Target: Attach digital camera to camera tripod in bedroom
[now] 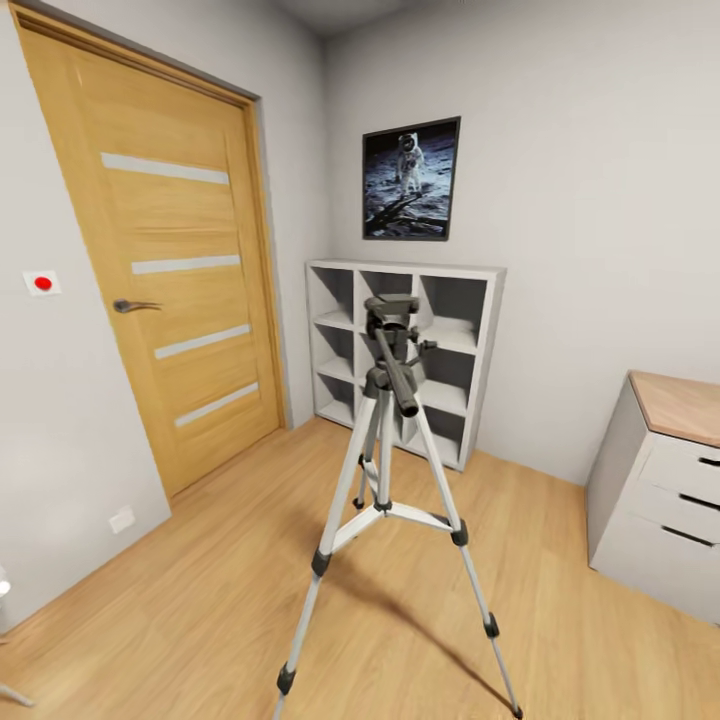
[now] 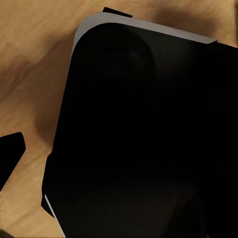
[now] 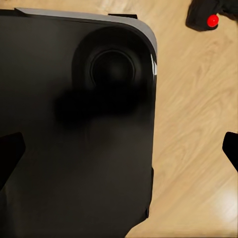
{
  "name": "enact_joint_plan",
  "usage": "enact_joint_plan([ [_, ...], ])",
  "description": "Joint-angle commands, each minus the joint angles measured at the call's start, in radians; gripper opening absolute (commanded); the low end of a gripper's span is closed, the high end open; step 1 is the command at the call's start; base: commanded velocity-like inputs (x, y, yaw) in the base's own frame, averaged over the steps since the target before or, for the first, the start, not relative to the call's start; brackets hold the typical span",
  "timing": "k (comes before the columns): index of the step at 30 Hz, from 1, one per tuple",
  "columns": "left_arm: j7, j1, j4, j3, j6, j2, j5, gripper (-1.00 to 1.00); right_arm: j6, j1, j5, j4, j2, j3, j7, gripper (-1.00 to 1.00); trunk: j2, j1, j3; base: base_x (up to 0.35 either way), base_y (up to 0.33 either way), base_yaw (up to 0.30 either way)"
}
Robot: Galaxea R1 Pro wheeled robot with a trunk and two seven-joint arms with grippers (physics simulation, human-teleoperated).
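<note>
Camera tripod [image 1: 392,470]: centre floor, feet cropped at 6 o'clock. Digital camera [image 3: 210,19]: on planks, cut off by frame, right wrist view. Right gripper [image 3: 119,148]: spread wide, empty. Left gripper [image 2: 12,158]: one fingertip visible; opening indeterminate.

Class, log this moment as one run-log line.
place: bedroom | camera tripod: upright before white shelf | digital camera: on floor | tools: empty
</note>
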Motion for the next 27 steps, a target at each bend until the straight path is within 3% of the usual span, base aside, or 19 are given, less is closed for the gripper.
enact_joint_plan([
  [1, 0.001, 0.001, -0.002, 0.001, -0.001, 0.0, 0.004, 1.0, -0.002, 0.0, 0.001, 0.0, 0.0, 0.001, 0.0, 1.0, 0.0, 0.0, -0.001, 0.0, 0.0, -0.278],
  [8, 0.001, 0.001, -0.002, 0.001, -0.001, 0.0, 0.004, 1.0, 0.0, 0.0, 0.001, 0.0, -0.001, 0.001, 0.001, 1.0, 0.0, 0.0, -0.001, 0.0, 0.0, -0.109],
  [24, 0.001, 0.001, -0.002, 0.001, -0.001, 0.0, 0.004, 1.0, 0.001, 0.0, 0.004, 0.0, -0.003, 0.002, 0.002, 1.0, 0.0, 0.0, -0.001, 0.0, 0.0, -0.003],
  [27, 0.001, 0.001, -0.002, 0.001, -0.001, 0.0, 0.004, 1.0, 0.001, 0.0, 0.03, 0.0, -0.003, 0.002, 0.001, 1.0, 0.0, 0.0, -0.001, 0.0, 0.0, 0.0],
])
